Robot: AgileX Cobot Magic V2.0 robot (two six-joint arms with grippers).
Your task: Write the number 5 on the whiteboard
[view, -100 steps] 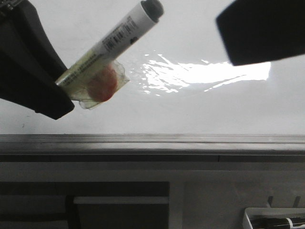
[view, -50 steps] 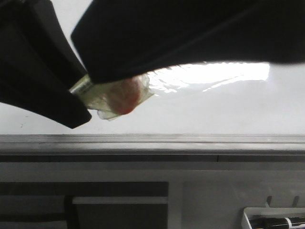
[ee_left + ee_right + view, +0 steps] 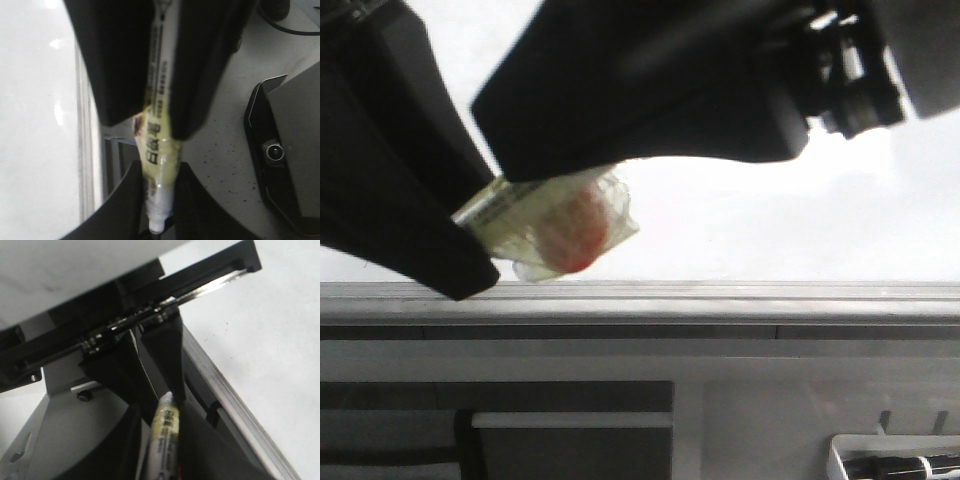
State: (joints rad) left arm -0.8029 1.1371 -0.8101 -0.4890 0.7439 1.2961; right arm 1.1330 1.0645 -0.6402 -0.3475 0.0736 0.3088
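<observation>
Marker [image 3: 510, 205] sits at the left of the front view, its long axis slanting up to the right from the left gripper [image 3: 159, 150], whose dark fingers [image 3: 115, 65] are clamped on both sides of its barrel. What shows of it is a white barrel with black print, wrapped in yellowish clear tape [image 3: 570, 235] over a reddish patch. Across the middle, the right gripper [image 3: 160, 410] covers the marker's upper end; in the right wrist view its fingers flank the barrel, but I cannot tell whether they grip it. Behind lies the whiteboard [image 3: 800, 225], glossy white, its grey metal edge strip [image 3: 720, 295] running level beneath. No number 5 can be made out on it. A second ago the whole upper barrel and grey cap were exposed, with bright glare on the board; half a second ago the right arm already covered them, and the glare is gone now.
</observation>
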